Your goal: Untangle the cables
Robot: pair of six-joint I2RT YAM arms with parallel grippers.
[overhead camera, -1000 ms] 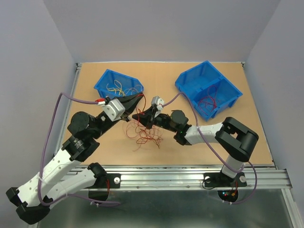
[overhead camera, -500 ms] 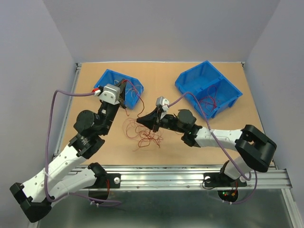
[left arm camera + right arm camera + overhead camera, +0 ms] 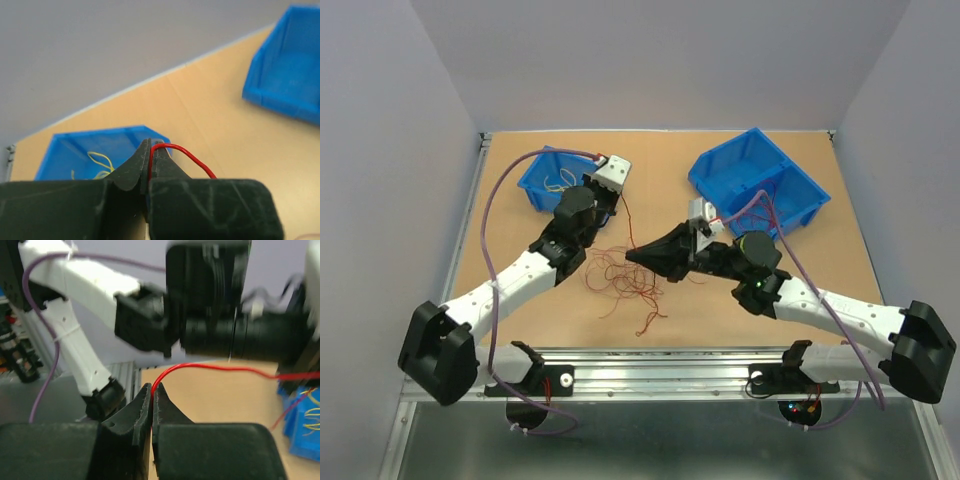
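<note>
The cables [image 3: 623, 281] lie as a loose tangle of thin red and dark red loops on the table between my two arms. My left gripper [image 3: 611, 200] is raised beside the small blue bin [image 3: 542, 177] and is shut on a red cable [image 3: 186, 153] that arcs out of its tips [image 3: 150, 145]. My right gripper [image 3: 633, 257] points left over the tangle's upper edge, shut on a red cable [image 3: 215, 368] that runs from its tips [image 3: 152, 388] towards the left arm. Whether both hold the same strand I cannot tell.
The small blue bin holds yellow cables [image 3: 558, 183]. A larger blue bin [image 3: 790, 175] at the back right holds red cables [image 3: 761, 216]. Thick purple arm cables [image 3: 492, 205] loop above both arms. A metal rail [image 3: 670, 370] runs along the near edge.
My left gripper swung back over the small bin, then right, lowering its red cable. My right arm rose, its gripper staying over the tangle, which has stayed in place.
</note>
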